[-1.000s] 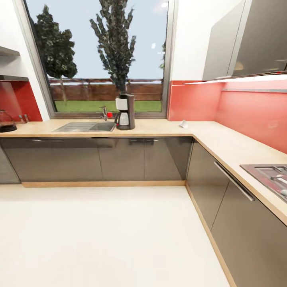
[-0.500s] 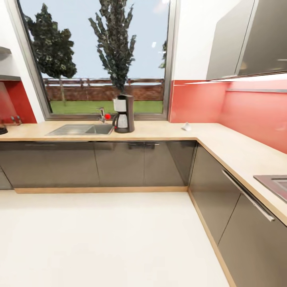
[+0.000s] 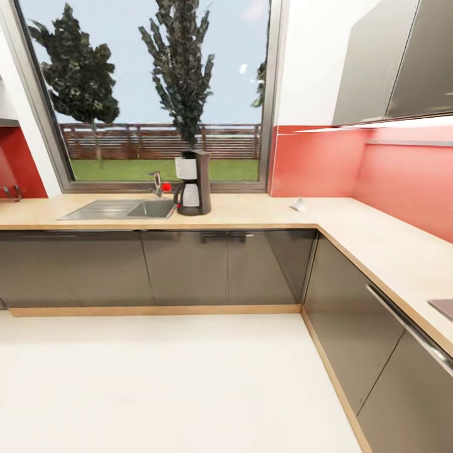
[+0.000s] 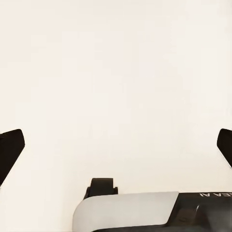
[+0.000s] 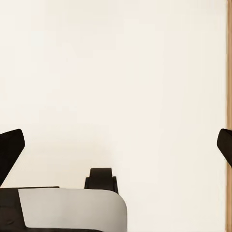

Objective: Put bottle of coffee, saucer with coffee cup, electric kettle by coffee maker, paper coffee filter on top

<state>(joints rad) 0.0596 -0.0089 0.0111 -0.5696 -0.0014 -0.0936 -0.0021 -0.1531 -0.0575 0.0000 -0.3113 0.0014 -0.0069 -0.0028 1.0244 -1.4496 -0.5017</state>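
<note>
The black coffee maker point(image 3: 193, 182) with its white carafe stands on the light wood countertop point(image 3: 251, 217), just right of the steel sink point(image 3: 119, 209) and in front of the window. A small white paper coffee filter point(image 3: 298, 204) lies on the countertop near the inner corner. In the wrist views, my left gripper point(image 4: 116, 147) and my right gripper point(image 5: 116, 147) both hang open over the pale floor with nothing between their fingers. The bottle of coffee, kitchen shelf, saucer, coffee cup and electric kettle are out of view.
Grey cabinet fronts point(image 3: 189, 267) run under the counter, which turns along the right wall beneath red backsplash and upper cabinets point(image 3: 396, 63). A hob corner point(image 3: 443, 307) shows at far right. Pale floor point(image 3: 163, 384) lies between me and the cabinets. A wooden plinth strip point(image 5: 228, 116) edges the right wrist view.
The head view has moved closer to the counter. The dark kettle at the far left has slipped out of frame. Nothing on the counter has moved.
</note>
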